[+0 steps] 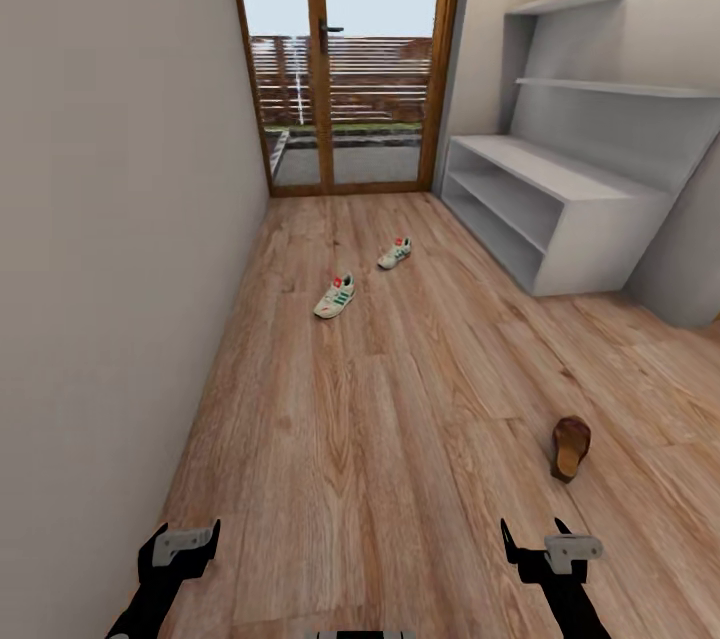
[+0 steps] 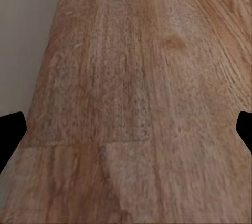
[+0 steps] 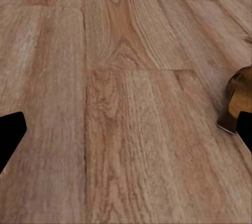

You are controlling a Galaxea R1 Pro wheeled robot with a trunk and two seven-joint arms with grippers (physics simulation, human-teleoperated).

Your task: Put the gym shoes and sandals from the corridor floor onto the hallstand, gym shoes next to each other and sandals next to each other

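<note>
Two white gym shoes with green stripes lie apart on the corridor floor point(image 1: 400, 399): one point(image 1: 335, 297) mid-corridor, the other point(image 1: 395, 253) farther on, toward the door. One dark brown sandal point(image 1: 570, 446) lies on the planks to the right, ahead of my right gripper point(image 1: 535, 534); its edge point(image 3: 236, 103) also shows in the right wrist view. The grey-white hallstand point(image 1: 560, 194) stands along the right wall. My left gripper point(image 1: 185, 544) hangs low beside the left wall. Both grippers are open and hold nothing, their fingertips point(image 2: 10, 129) wide apart over bare planks.
A plain wall point(image 1: 110, 219) runs along the left. A glazed wooden door point(image 1: 345, 59) closes the far end. Floating shelves point(image 1: 600, 49) hang above the hallstand. Open floor lies between me and the shoes.
</note>
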